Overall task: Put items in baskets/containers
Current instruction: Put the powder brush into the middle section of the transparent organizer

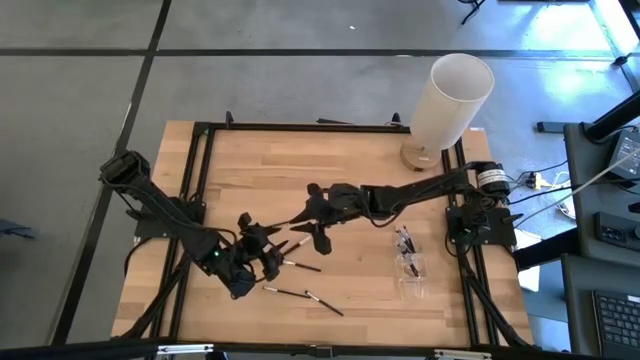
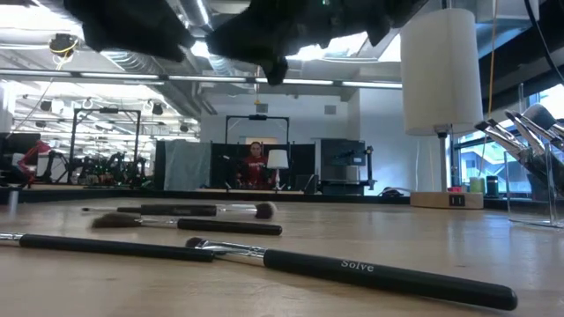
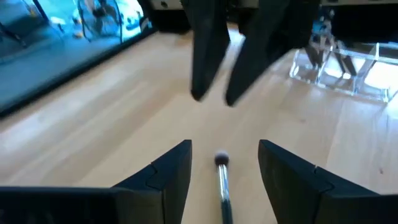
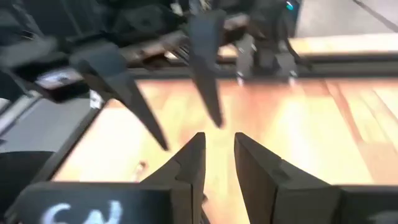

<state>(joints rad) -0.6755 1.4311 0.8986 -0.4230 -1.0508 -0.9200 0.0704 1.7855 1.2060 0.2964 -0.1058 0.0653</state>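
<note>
Several thin black-handled brushes lie flat on the wooden table: one (image 1: 302,266) by my left gripper, two (image 1: 285,292) (image 1: 325,302) nearer the near edge. More brushes stand in the small clear box (image 1: 410,262) to the right. My left gripper (image 1: 266,256) is open and hovers well above the table. A brush (image 3: 221,180) lies on the table well below its fingers, bristle tip (image 3: 221,160) pointing ahead. My right gripper (image 1: 318,236) hangs above the table's middle, facing the left one. Its fingers (image 4: 219,140) are a narrow gap apart, with nothing between them.
A tall white cylinder (image 1: 450,95) on a round wooden base stands at the far right corner. The two grippers are close together, fingertip to fingertip (image 3: 214,98). The low view shows brushes (image 2: 352,273) (image 2: 189,224) across the near table. Bare wood lies at the far left.
</note>
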